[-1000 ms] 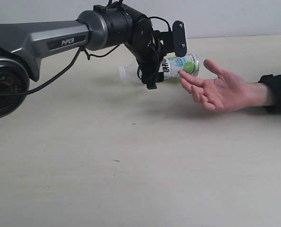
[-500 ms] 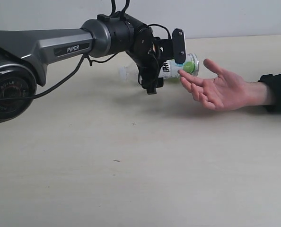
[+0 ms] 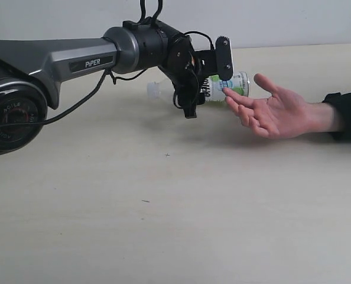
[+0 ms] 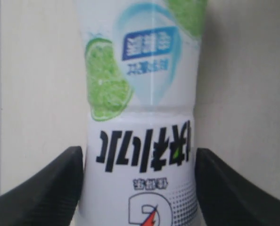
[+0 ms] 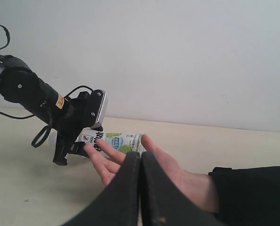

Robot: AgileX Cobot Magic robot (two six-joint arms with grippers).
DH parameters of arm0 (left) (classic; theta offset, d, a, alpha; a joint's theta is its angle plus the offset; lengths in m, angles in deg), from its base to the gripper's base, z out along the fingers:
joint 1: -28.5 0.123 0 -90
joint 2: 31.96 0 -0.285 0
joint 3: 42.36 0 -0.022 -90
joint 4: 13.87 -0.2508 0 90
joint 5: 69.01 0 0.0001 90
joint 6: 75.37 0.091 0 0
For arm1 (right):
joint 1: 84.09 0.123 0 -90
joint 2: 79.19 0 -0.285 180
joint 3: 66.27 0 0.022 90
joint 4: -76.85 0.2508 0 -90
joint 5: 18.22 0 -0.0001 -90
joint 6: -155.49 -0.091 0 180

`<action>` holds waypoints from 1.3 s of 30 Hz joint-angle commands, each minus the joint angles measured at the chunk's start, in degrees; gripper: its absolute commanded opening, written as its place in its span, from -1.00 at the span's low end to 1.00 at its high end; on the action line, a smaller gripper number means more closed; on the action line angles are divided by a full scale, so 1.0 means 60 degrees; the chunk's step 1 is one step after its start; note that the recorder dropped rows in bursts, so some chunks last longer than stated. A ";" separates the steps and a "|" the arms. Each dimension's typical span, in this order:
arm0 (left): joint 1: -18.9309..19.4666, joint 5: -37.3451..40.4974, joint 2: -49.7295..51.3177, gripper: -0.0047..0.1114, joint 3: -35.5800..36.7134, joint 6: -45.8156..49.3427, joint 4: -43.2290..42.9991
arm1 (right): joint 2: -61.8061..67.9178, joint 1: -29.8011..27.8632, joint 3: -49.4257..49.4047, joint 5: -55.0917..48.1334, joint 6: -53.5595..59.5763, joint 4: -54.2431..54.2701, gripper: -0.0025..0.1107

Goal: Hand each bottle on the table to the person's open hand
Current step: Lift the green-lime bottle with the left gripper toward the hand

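White "PiPER" lettering runs along the grey arm (image 3: 93,62). The bottle (image 4: 142,141) shows bold black Chinese characters, a blue panel of smaller ones too blurred to read, and a large "G" with a red bolt.

Pale beige table (image 3: 163,236), few dark specks (image 3: 167,155)

The bottle (image 4: 140,117) is clear plastic. Its white label is printed with green lime slices, a pale blue swirl, a dark blue panel, black lettering and a small red mark. The jaws on either side of it are black. The arm (image 3: 57,56) is grey with black joints and white lettering. The worktop (image 3: 163,225) is pale beige with a few dark specks. The person's hand (image 3: 276,112) is light-skinned and the sleeve (image 3: 348,115) black. The wall (image 5: 187,47) is off-white.
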 commanded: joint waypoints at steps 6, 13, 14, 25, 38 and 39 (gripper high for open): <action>-0.0041 -0.0067 -0.0274 -0.92 -0.0034 -0.0357 -0.0010 | -0.0040 0.0019 -0.0064 0.0040 0.0009 0.0038 -0.96; -0.0041 -0.0065 -0.1194 -0.92 -0.0034 -0.1504 -0.0053 | -0.0040 0.0019 -0.0064 0.0040 0.0009 0.0038 -0.96; -0.0041 0.0010 -0.1355 -0.92 -0.0034 -0.1504 -0.0053 | -0.0040 0.0019 -0.0064 0.0040 0.0009 0.0038 -0.96; -0.0473 0.2020 -0.2696 -0.92 -0.0034 0.0115 -0.0053 | -0.0040 0.0019 -0.0064 0.0040 0.0009 0.0038 -0.96; -0.1879 0.3699 -0.3096 -0.92 -0.0034 0.2205 -0.0638 | -0.0040 0.0019 -0.0064 0.0040 0.0009 0.0038 -0.96; -0.1980 0.3784 -0.3096 -0.92 -0.0034 0.2409 -0.0638 | -0.0040 0.0019 -0.0064 0.0040 0.0009 0.0038 -0.96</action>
